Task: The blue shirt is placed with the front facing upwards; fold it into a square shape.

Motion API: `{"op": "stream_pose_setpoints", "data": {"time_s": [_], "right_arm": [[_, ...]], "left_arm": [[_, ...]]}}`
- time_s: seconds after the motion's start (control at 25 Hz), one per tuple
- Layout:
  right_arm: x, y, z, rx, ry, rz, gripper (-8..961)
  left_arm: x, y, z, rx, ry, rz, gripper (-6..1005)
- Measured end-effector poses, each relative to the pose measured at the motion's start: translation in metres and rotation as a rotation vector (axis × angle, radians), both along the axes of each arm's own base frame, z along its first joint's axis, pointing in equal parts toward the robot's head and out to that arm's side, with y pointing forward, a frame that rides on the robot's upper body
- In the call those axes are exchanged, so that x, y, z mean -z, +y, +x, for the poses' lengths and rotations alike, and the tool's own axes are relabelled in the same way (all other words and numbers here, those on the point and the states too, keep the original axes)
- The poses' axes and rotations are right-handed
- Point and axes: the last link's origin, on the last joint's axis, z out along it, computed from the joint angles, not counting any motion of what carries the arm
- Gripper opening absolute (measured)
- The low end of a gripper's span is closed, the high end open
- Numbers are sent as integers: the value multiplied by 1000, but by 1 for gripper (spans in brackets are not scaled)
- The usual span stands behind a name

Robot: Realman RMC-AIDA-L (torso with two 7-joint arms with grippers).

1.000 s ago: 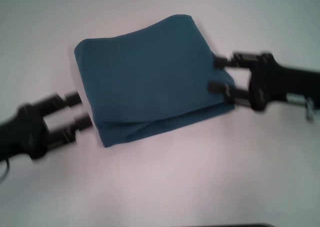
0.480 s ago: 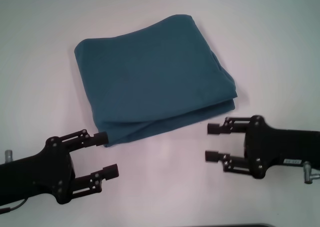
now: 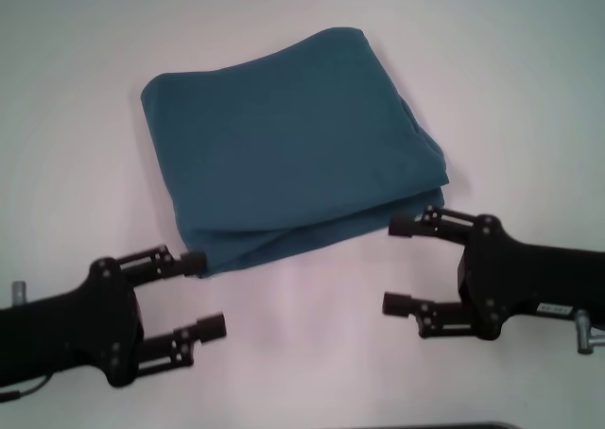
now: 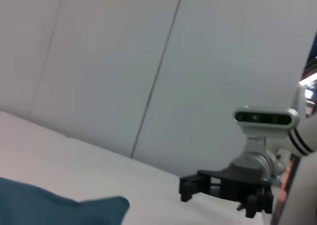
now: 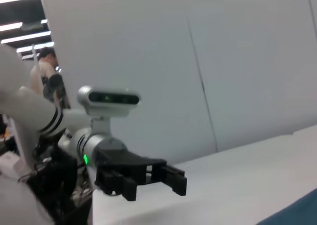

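The blue shirt (image 3: 288, 145) lies on the white table (image 3: 302, 353) folded into a thick, roughly square stack, layered edges showing along its near side; no print or collar shows. My left gripper (image 3: 200, 294) hovers open just off the stack's near left corner, upper finger almost at the cloth. Open and holding nothing, my right gripper (image 3: 397, 265) sits just off the near right corner. A corner of the shirt (image 4: 59, 207) shows in the left wrist view, with the right gripper (image 4: 190, 189) beyond it. The right wrist view shows the left gripper (image 5: 173, 178) and a sliver of shirt (image 5: 297, 212).
The white table extends on all sides of the shirt. Pale wall panels (image 4: 148, 61) stand behind the table. A person (image 5: 47, 71) stands in the background of the right wrist view, beyond the table edge.
Both grippers pulled back from the shirt's sides toward the near edge of the table, empty. Over the last half second the right gripper's fingers spread wider; the shirt lies still.
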Motion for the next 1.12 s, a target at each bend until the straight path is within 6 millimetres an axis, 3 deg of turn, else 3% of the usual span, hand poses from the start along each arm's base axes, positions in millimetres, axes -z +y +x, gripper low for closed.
{"op": "stream_pose_setpoints", "data": {"time_s": [0.04, 0.24, 0.76, 1.12], "right_arm": [[2, -1, 1, -5, -13, -11, 677], [10, -3, 1, -40, -70, -76, 890], [15, -17, 8, -12, -84, -144, 886], [9, -16, 9, -7, -117, -229, 886]], "left_arm": [[1, -1, -1, 6, 11, -16, 706], [3, -4, -4, 11, 48, -53, 705], [-10, 4, -15, -11, 149, -133, 705], [-12, 14, -3, 7, 195, -182, 705]]}}
